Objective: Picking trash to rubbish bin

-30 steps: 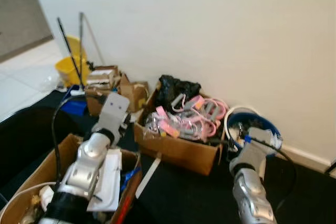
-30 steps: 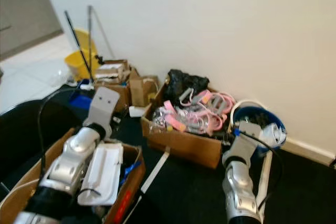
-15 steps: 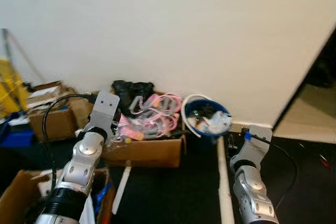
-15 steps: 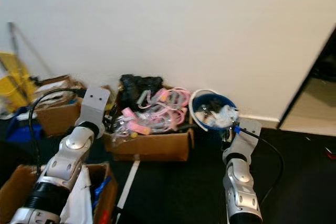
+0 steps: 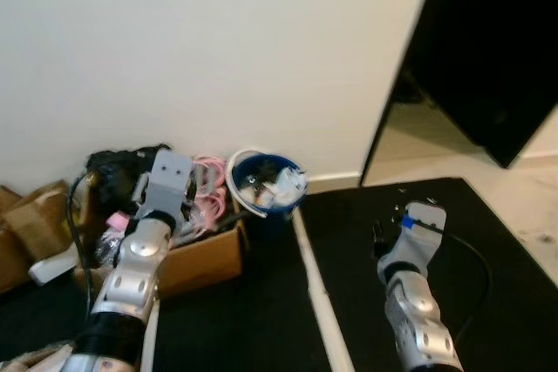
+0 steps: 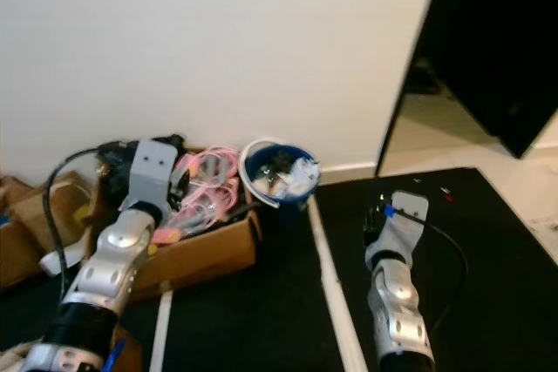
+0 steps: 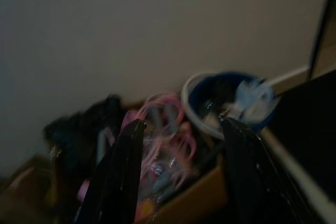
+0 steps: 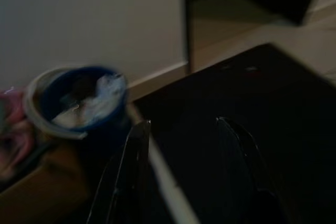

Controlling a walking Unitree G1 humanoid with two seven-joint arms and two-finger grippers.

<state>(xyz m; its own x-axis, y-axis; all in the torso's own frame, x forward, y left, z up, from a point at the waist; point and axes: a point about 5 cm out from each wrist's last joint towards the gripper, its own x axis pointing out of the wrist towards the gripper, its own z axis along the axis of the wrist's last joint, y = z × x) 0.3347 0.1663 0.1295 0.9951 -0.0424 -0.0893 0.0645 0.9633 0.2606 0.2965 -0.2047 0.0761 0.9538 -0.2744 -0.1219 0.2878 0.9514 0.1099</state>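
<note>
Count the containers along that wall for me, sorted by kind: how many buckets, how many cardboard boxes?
Blue bucket, with white trash inside: 1
Cardboard boxes: 3, the open box of pink items beside the bucket, and two more boxes at the frame's left edge
Total: 4 containers

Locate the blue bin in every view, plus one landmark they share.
Left eye: blue bin left of centre, at the wall.
Right eye: centre-left, beside the cardboard box.
Left wrist: past the open fingers.
Right wrist: off to one side.
Shared landmark: the bin's white rim hoop.
</note>
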